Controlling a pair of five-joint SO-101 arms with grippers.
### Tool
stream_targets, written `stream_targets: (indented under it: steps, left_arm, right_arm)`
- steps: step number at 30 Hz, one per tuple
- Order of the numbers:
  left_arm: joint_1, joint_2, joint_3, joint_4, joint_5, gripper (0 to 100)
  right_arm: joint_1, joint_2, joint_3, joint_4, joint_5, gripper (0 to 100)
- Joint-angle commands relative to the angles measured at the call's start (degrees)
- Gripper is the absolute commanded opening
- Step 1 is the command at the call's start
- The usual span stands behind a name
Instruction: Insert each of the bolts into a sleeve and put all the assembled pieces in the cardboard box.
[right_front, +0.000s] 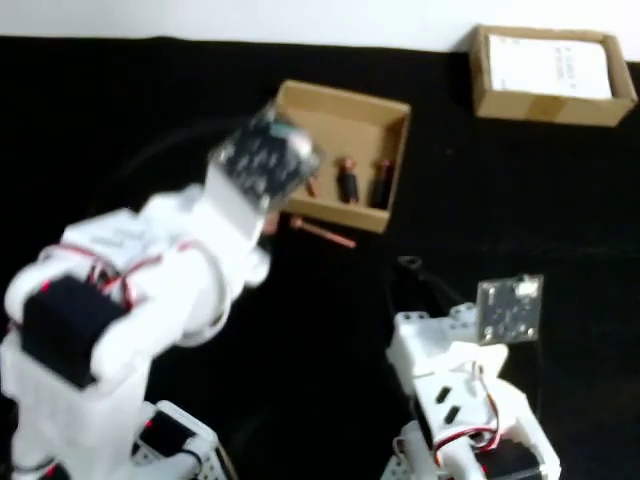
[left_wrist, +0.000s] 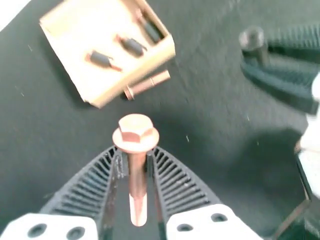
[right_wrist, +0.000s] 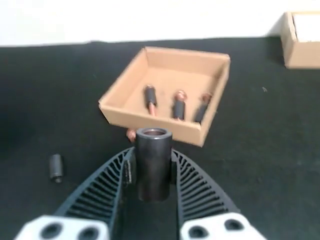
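I have a copper bolt (left_wrist: 135, 134) clamped in the left gripper (left_wrist: 135, 152). Its shank runs down between the two fingers, and its hex head sits just past the fingertips, over the black cloth short of the cardboard box (right_wrist: 185, 70). The right gripper (right_wrist: 152, 156) is closed on a dark sleeve (right_wrist: 153, 170). The sleeve stands upright between the fingers with its open bore facing up, and it too is on the near side of the box. The box sits open toward the far edge of the table (right_front: 300, 400), roughly midway along it. Inside it I count three assembled pieces (right_wrist: 178, 105), lying side by side on its floor. A loose bolt (right_front: 322, 232) lies on the cloth just beside the box's near wall. A loose sleeve (right_wrist: 55, 167) rests by itself on the near side of the box, well apart from it. The table is covered in black cloth. At its far right corner is a second cardboard box (right_front: 550, 100) with a white sheet on top. A pale strip of wall (right_front: 200, 18) runs beyond the far edge.
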Motion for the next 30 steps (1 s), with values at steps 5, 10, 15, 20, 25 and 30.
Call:
stream_targets:
  steps: [5, 10, 15, 20, 25, 30]
  left_arm:
    - [-0.7, -16.9, 27.3, -16.3, 0.6, 1]
    - [-0.4, -31.3, 49.0, -36.7, 0.8, 1]
    - [-0.3, -42.8, 66.1, -50.5, 0.9, 1]
    - [-0.8, -48.8, 75.6, -56.9, 8.0, 1]
    - [-0.7, -48.5, 78.0, -64.7, 21.4, 1]
    - [-0.4, -44.9, 77.1, -77.7, 23.1, 1]
  right_arm:
    - [-0.7, 0.0, 3.6, -9.3, 0.4, 0.8]
    - [-0.7, 0.0, 7.8, -17.3, 0.4, 0.8]
    - [-0.7, 0.0, 13.2, -25.1, 0.3, 0.8]
    - [-0.4, 0.0, 18.9, -33.5, 0.4, 0.8]
    - [-0.4, 0.0, 25.0, -44.4, 0.4, 0.8]
    - [-0.4, 0.0, 30.8, -51.9, 0.4, 0.8]
